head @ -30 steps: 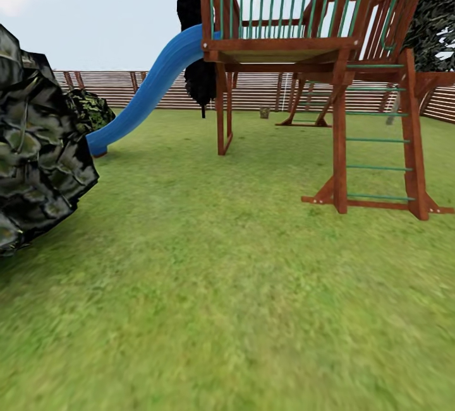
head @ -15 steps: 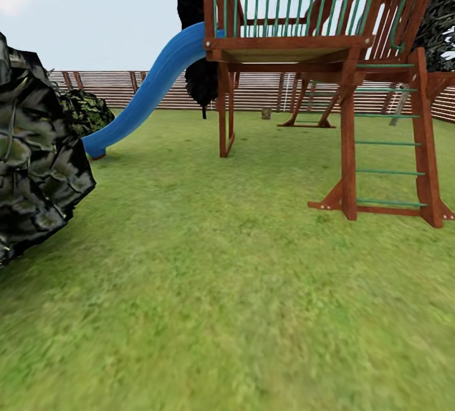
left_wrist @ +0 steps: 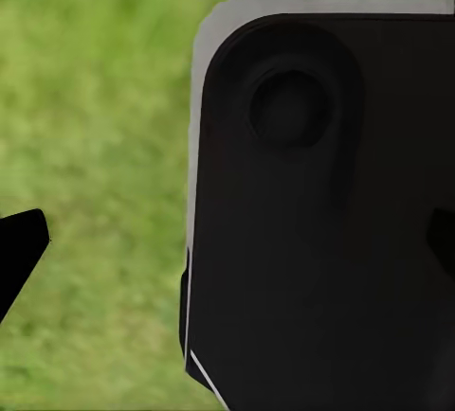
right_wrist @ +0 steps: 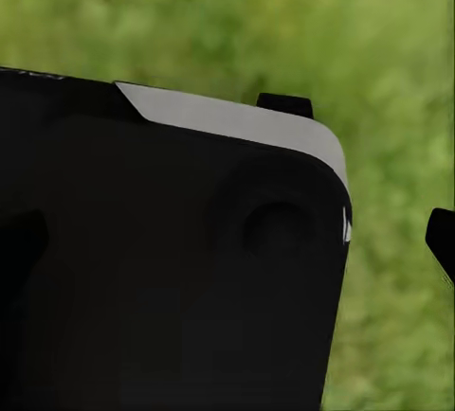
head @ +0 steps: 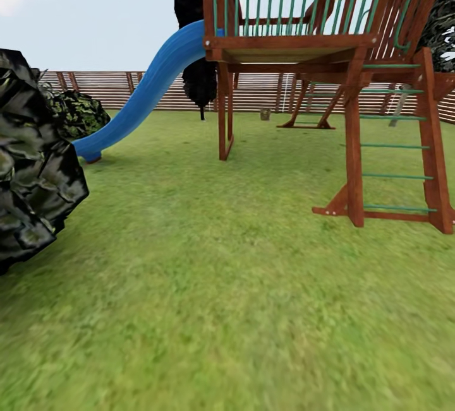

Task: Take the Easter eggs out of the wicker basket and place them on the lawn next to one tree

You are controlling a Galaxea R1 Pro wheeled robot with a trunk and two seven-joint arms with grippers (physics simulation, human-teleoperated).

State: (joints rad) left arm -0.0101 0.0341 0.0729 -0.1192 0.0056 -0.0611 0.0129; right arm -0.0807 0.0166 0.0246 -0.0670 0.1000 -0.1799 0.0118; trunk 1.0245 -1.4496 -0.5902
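Note:
The lawn (head: 208,272) of mottled green grass stretches ahead to a reddish-brown slatted fence (head: 107,86) bounding the garden. Far off near the fence stands a tiny brown-tan thing (head: 265,113), too small to tell whether it is the wicker basket. The Easter eggs are out of view. Dark foliage flecked with white, belonging to a tree (head: 441,23), shows behind the play tower. My left gripper (left_wrist: 227,241) and right gripper (right_wrist: 227,241) hang over grass beside a black body panel. Their dark fingertips (left_wrist: 19,252) (right_wrist: 442,241) sit wide apart with nothing between them.
A wooden play tower (head: 297,45) with a green-runged ladder (head: 392,146) stands ahead on the right. Its blue slide (head: 139,98) runs down to the left. A large dark bush (head: 31,165) is close on the left, and an all-black tree (head: 193,26) stands behind the tower.
The whole head view has shifted: the camera has moved forward, so the play tower looks larger and the dark bush has slid toward the left edge. Nothing else has moved.

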